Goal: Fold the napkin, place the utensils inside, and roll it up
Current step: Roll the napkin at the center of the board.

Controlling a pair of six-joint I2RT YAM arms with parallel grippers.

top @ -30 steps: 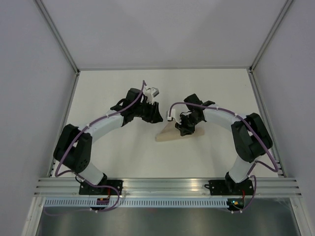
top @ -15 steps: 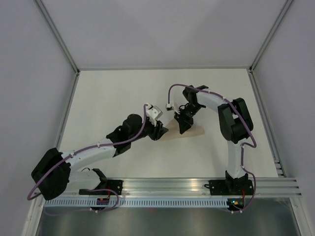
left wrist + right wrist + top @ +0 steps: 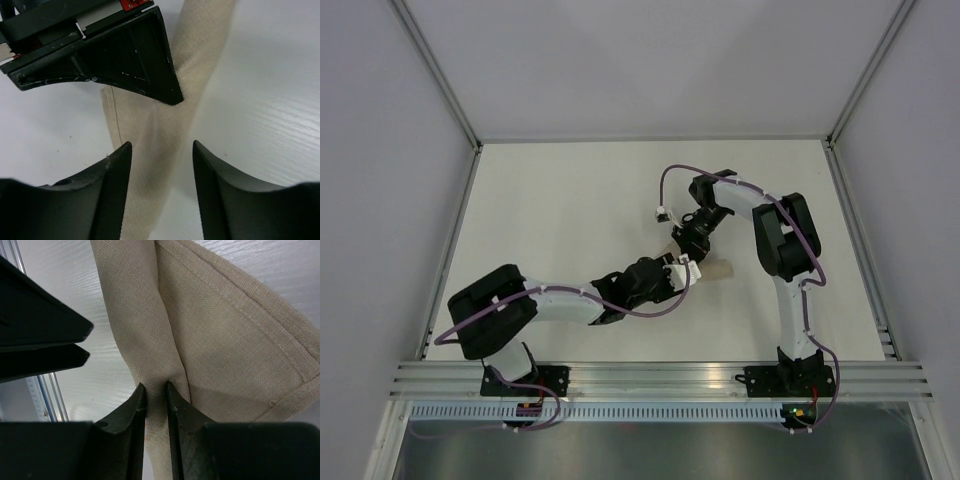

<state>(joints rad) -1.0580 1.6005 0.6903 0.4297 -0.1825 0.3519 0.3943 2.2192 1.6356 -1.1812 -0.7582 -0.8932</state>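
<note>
The tan napkin point(image 3: 717, 270) lies mid-table, mostly hidden under both grippers. In the right wrist view it point(image 3: 225, 340) is folded, with one side gathered into a narrow roll. My right gripper point(image 3: 155, 386) is shut on that rolled ridge; it is just behind the napkin in the top view point(image 3: 688, 240). My left gripper point(image 3: 161, 145) is open, and its fingers straddle the rolled strip of napkin point(image 3: 165, 125) just above the table. It is at the napkin's left end point(image 3: 678, 268). The right gripper's black fingers point(image 3: 125, 55) show close ahead of it. No utensils show.
The white table point(image 3: 550, 200) has metal rails along both sides and a slotted aluminium rail point(image 3: 660, 378) at the near edge. The left arm lies low across the front middle; the right arm arches over the right side.
My left arm swung down from the back middle and stretched low to the napkin's left end. My right gripper moved slightly back. Less of the napkin shows than before.
</note>
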